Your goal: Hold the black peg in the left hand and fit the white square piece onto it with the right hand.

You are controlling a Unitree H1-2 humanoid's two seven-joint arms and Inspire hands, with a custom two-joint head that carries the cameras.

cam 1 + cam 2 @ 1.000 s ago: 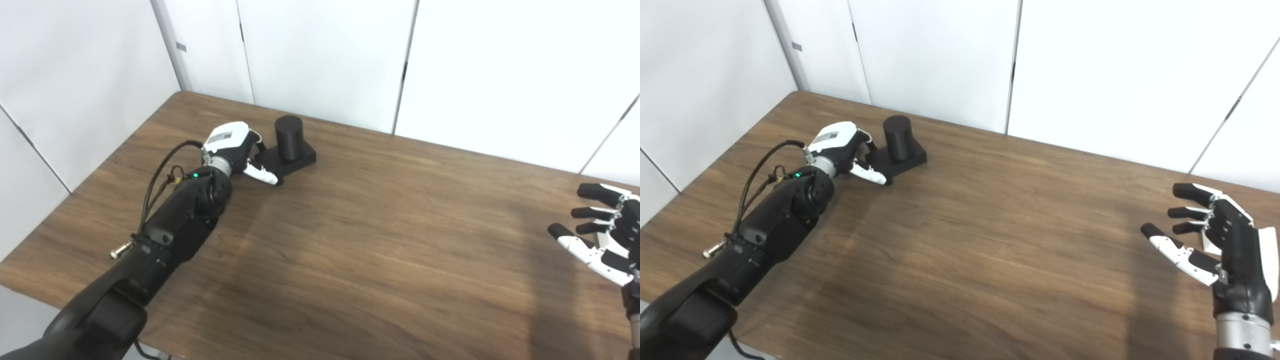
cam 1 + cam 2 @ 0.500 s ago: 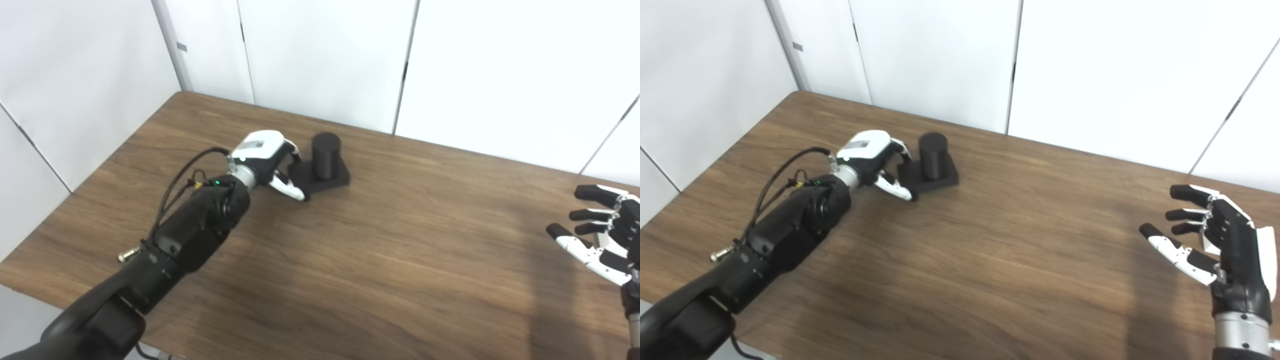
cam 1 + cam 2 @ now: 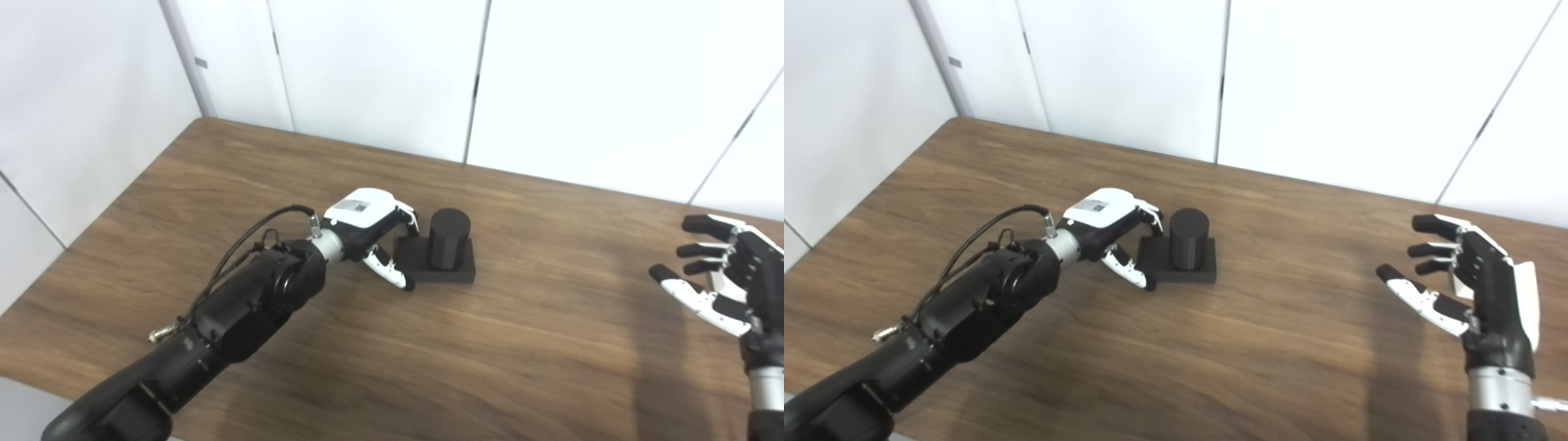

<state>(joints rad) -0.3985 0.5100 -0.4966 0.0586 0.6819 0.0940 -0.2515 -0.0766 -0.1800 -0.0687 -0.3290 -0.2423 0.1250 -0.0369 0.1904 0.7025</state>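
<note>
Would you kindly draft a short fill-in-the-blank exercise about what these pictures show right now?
1. The black cylindrical peg stands upright on a square black ____.
2. The left hand grips that piece at the side facing the ____ edge of the picture.
3. The right hand hovers with fingers apart, holding ____.
4. The tabletop is made of brown ____.

Missing words: base; left; nothing; wood

The black peg [image 3: 449, 240] is a short, matte cylinder standing upright on a flat square base of the same black — one piece, resting on the wooden tabletop [image 3: 520, 343] a little left of its middle. The left hand [image 3: 366, 215] grips the base's left edge — fingers [image 3: 409, 215] curled over it.
</note>
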